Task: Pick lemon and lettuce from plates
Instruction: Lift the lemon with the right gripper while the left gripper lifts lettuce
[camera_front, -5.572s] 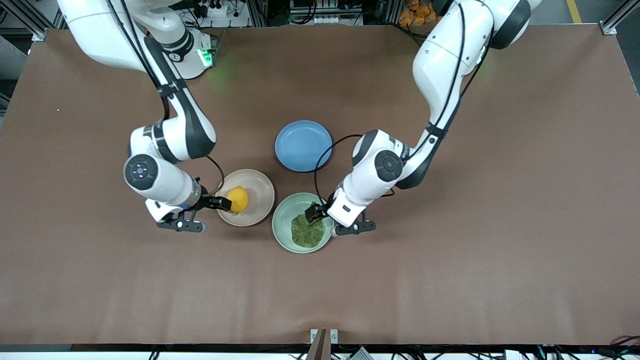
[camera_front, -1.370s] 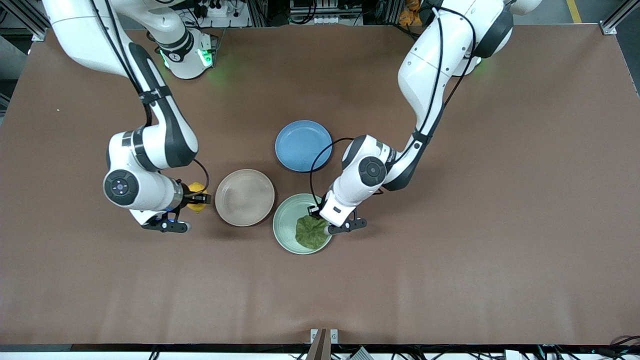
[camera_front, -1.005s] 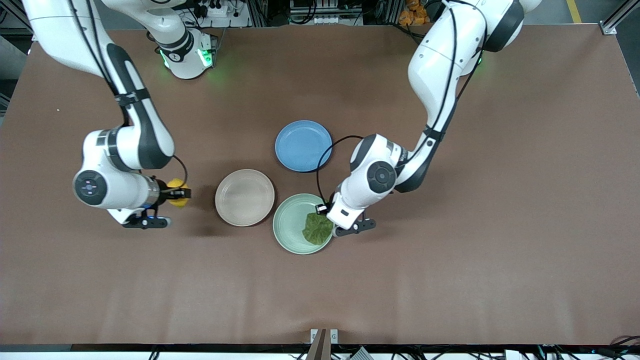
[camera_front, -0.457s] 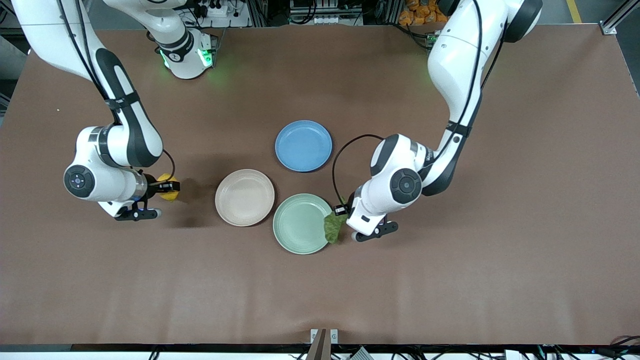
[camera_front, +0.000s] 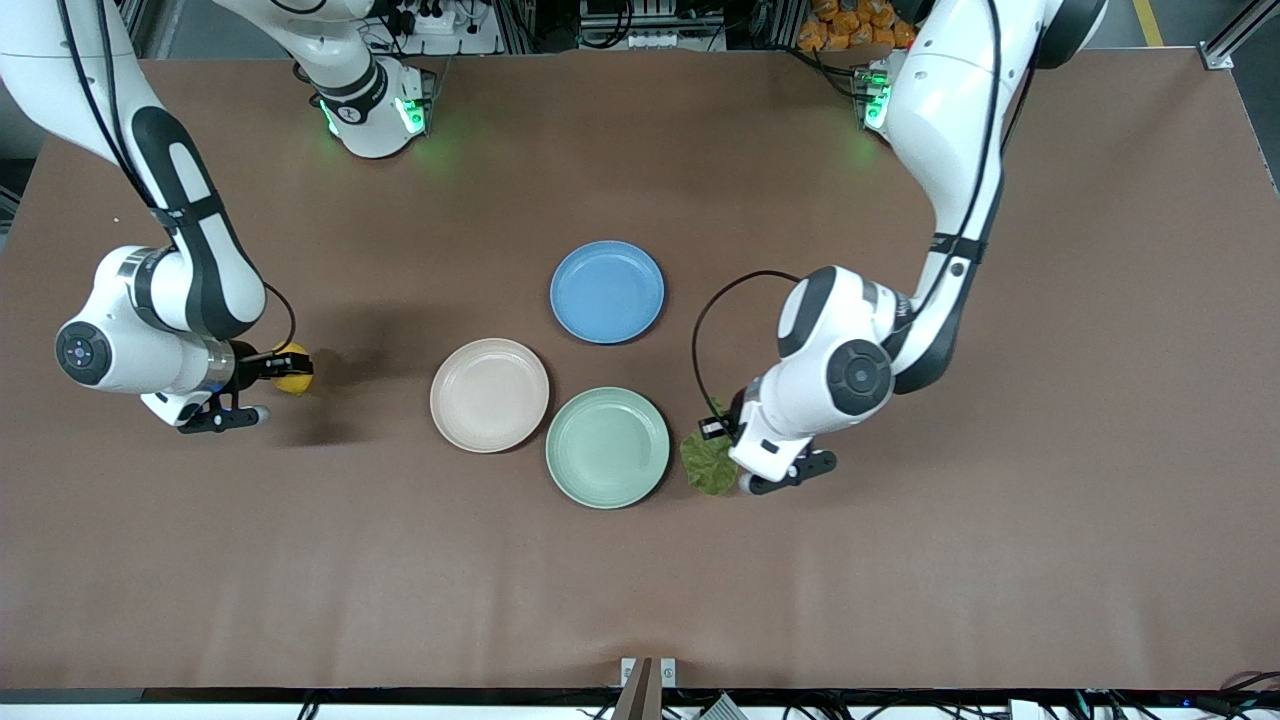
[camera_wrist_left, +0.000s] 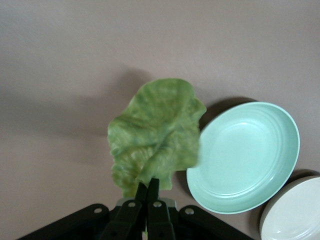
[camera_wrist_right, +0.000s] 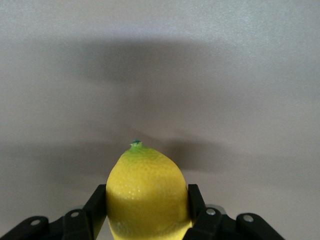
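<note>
My right gripper (camera_front: 290, 366) is shut on the yellow lemon (camera_front: 293, 368), held over bare table toward the right arm's end, well away from the beige-pink plate (camera_front: 489, 394). In the right wrist view the lemon (camera_wrist_right: 146, 192) fills the space between the fingers (camera_wrist_right: 96, 207). My left gripper (camera_front: 718, 430) is shut on the stem end of the dark green lettuce (camera_front: 710, 463), which hangs over the table just beside the mint green plate (camera_front: 607, 446). The left wrist view has the lettuce (camera_wrist_left: 155, 135) dangling from the pinched gripper (camera_wrist_left: 148, 190), with the mint plate (camera_wrist_left: 245, 155) beside it. Both plates hold nothing.
A blue round plate (camera_front: 607, 291) sits farther from the front camera than the two other plates, with nothing on it. Brown table surface spreads wide toward both arms' ends and toward the front camera.
The right arm has carried the lemon farther from the beige-pink plate toward its end of the table. The left arm has carried the lettuce clear of the mint plate's rim, out over the table.
</note>
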